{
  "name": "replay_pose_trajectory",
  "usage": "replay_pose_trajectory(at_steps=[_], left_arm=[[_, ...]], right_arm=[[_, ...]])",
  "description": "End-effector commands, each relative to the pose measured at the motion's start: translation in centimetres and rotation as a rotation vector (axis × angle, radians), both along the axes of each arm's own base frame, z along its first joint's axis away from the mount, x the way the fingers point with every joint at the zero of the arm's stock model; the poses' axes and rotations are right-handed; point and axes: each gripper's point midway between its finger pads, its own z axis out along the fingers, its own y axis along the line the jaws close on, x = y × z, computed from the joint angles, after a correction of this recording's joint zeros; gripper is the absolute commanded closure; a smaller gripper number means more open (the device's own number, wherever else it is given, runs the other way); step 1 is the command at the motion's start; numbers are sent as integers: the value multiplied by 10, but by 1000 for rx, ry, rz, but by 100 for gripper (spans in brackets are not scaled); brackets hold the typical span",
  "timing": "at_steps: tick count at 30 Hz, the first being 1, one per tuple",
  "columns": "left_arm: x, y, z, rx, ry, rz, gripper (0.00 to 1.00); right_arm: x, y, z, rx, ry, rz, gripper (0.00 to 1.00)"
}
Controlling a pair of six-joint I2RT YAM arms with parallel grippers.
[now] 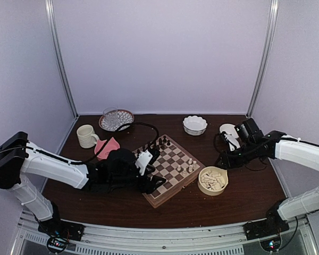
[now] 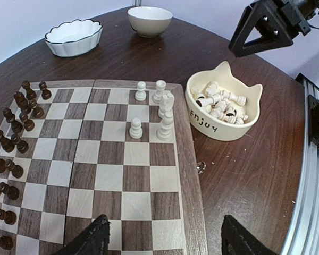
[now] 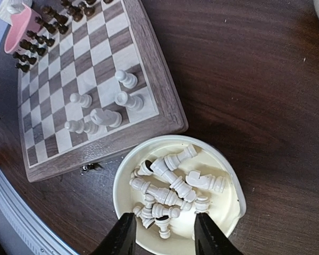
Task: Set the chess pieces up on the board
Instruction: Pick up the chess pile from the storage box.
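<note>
The board [image 1: 173, 159] lies at an angle mid-table. Several cream-white chess pieces [image 2: 166, 119] stand near its right edge, also seen in the right wrist view [image 3: 128, 100]. More white pieces [image 3: 170, 191] lie heaped in a cream cat-ear bowl [image 2: 212, 125] to the right of the board. My left gripper [image 2: 165, 241] is open and empty, low over the board's near corner [image 1: 155, 184]. My right gripper [image 3: 165, 236] is open and empty, just above the bowl's near side, with the heap between and ahead of its fingers; in the top view it [image 1: 223, 159] is behind the bowl [image 1: 212, 193].
Dark brown pieces [image 2: 21, 106] line the board's far-left edge. A mug [image 1: 86, 136], a pink item [image 1: 107, 147], a glass dish [image 1: 116, 119], a scalloped white bowl [image 1: 194, 125] and a round white bowl [image 2: 150, 20] stand behind. A small metal bit [image 2: 201, 167] lies beside the board.
</note>
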Motion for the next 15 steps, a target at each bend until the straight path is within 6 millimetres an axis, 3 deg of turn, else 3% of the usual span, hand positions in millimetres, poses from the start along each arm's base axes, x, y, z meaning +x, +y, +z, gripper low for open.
replay_pose_trajectory(at_steps=[1,8,15], left_arm=[[0,-8,11,-19,-26,-15,28],[-4,-13,10,-16,-21,-32,29],[-5,-14,10,-13,-19,-36,29]], right_arm=[[2,-4,-11,-119,-7,12,60],[0,0,-28,-246,-8,48,65],[1,18,-46,-342,-5,117,66]])
